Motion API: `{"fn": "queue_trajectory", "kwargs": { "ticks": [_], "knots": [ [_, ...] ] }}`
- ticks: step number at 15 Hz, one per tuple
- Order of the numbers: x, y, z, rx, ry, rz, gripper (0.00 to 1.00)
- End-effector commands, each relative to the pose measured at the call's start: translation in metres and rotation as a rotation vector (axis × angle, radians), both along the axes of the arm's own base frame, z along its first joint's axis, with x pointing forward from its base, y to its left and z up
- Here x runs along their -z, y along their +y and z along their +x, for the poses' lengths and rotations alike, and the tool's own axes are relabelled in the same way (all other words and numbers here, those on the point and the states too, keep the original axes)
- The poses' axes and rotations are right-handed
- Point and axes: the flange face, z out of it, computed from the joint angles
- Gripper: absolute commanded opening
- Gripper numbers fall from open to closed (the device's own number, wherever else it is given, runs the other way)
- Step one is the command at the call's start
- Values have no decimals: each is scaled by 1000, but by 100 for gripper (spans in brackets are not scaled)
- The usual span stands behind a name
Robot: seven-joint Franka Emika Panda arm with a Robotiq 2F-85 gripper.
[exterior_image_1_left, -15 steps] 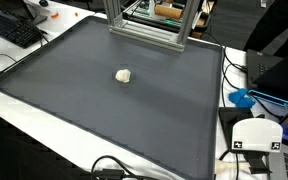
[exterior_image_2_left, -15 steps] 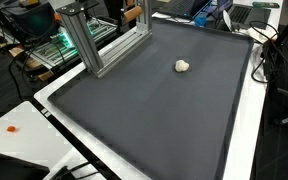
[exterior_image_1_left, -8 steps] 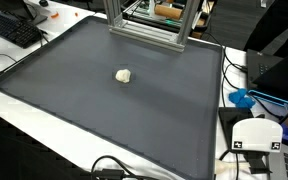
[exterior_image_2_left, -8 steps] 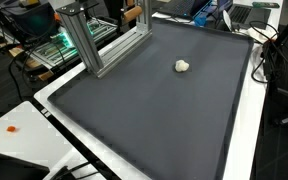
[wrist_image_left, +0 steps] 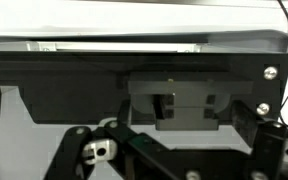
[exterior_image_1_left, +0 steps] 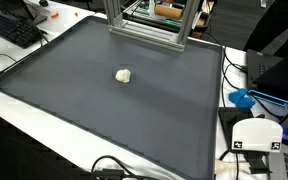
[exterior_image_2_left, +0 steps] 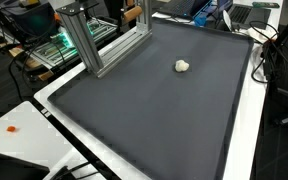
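Note:
A small white lump [exterior_image_1_left: 124,75] lies alone on a large dark grey mat [exterior_image_1_left: 74,110]; both also show in an exterior view, the lump [exterior_image_2_left: 183,66] on the mat [exterior_image_2_left: 154,120]. Neither the arm nor the gripper shows in either exterior view. In the wrist view the gripper [wrist_image_left: 179,155] shows only as dark linkages at the lower left and lower right, set wide apart with nothing between them. It faces a dark panel with a recessed block, and the lump does not show there.
An aluminium frame [exterior_image_1_left: 144,25] stands at the mat's far edge, also in an exterior view [exterior_image_2_left: 89,45]. A keyboard [exterior_image_1_left: 14,28], a blue object [exterior_image_1_left: 242,98], a white device [exterior_image_1_left: 256,135] and cables [exterior_image_1_left: 114,168] ring the mat. A small orange item [exterior_image_2_left: 12,129] lies on the white table.

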Motion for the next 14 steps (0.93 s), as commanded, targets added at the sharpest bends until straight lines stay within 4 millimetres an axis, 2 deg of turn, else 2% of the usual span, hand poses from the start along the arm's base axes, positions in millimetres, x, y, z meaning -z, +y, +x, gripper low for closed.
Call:
{"fn": "queue_trajectory", "kwargs": {
  "ticks": [1, 13, 14],
  "knots": [
    [11, 1, -8, 13, -16, 4, 100],
    [24, 1, -11, 50, -15, 33, 100],
    [24, 2, -11, 50, -13, 35, 95]
  ]
}}
